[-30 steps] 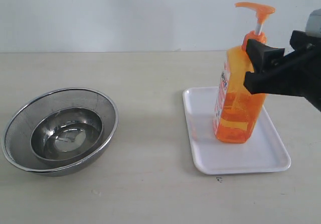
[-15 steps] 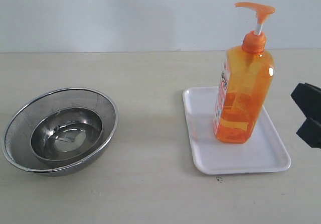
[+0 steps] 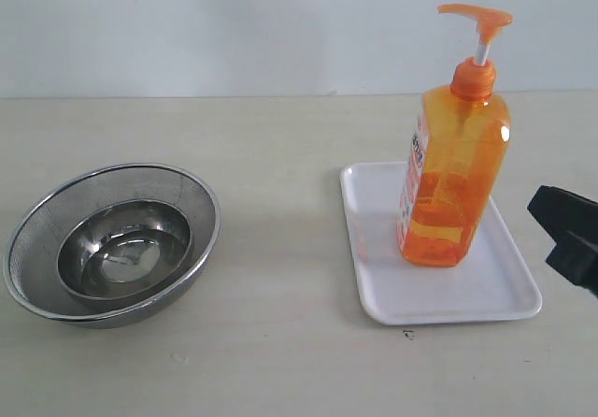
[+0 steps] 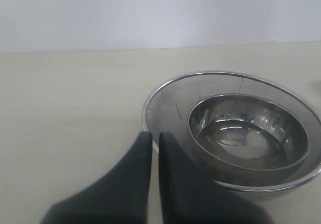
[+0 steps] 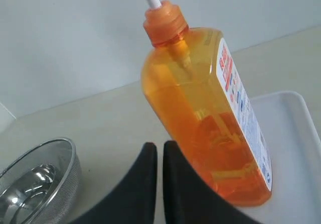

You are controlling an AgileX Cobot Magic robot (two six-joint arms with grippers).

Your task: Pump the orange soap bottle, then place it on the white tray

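The orange soap bottle (image 3: 453,183) stands upright on the white tray (image 3: 448,297), its pump head raised on the white stem. Nothing touches it. My right gripper (image 3: 566,233) sits low at the right edge of the exterior view, apart from the bottle and beside the tray's right side. In the right wrist view its black fingers (image 5: 159,144) are shut with nothing between them, with the bottle (image 5: 210,118) and tray (image 5: 296,128) just ahead. My left gripper (image 4: 155,133) is shut and empty, and it does not show in the exterior view.
A steel mesh bowl (image 3: 201,202) with a smaller steel bowl (image 3: 124,253) nested inside it sits at the left of the table. The left gripper's tips are well short of the mesh bowl and above it. A pale wall runs behind the table.
My right gripper has let go of the bottle and drawn back to the right and downward. The bottle stays upright on the tray. The bowls have not moved.
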